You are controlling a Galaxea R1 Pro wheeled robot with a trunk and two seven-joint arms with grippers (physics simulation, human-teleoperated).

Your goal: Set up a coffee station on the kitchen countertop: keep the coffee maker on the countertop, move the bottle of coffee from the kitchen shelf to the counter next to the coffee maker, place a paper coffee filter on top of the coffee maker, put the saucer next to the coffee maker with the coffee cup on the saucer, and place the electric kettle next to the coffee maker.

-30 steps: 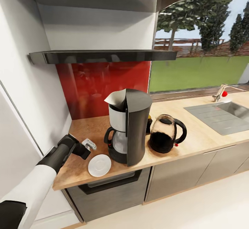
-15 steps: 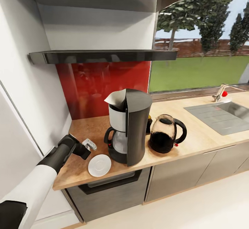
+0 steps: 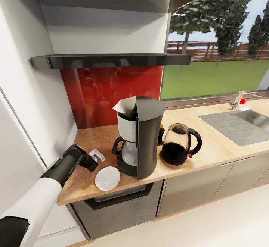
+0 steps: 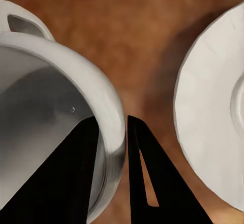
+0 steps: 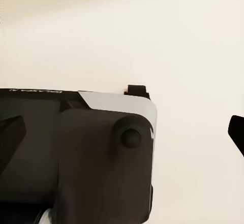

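My left gripper (image 3: 93,157) is shut on the rim of the white coffee cup (image 3: 96,154), just above the counter. One finger is inside the cup (image 4: 61,82) and one outside. The white saucer (image 3: 107,178) lies bare on the wood beside the cup, in front of the black coffee maker (image 3: 140,142); it also shows as the saucer (image 4: 208,127) in the left wrist view. A paper filter (image 3: 125,106) sits on top of the coffee maker. The dark electric kettle (image 3: 180,144) stands to its right. The coffee bottle (image 3: 161,129) peeks out behind them. My right gripper (image 5: 127,126) hangs open over the floor.
The wooden countertop (image 3: 220,146) runs right to a sink (image 3: 239,124) with a tap (image 3: 239,99). A dark shelf (image 3: 112,60) hangs above the red backsplash (image 3: 101,90). A white wall closes the left side. An oven front (image 3: 116,206) sits below the counter edge.
The left gripper and the cup have hardly moved. Everything else is still.
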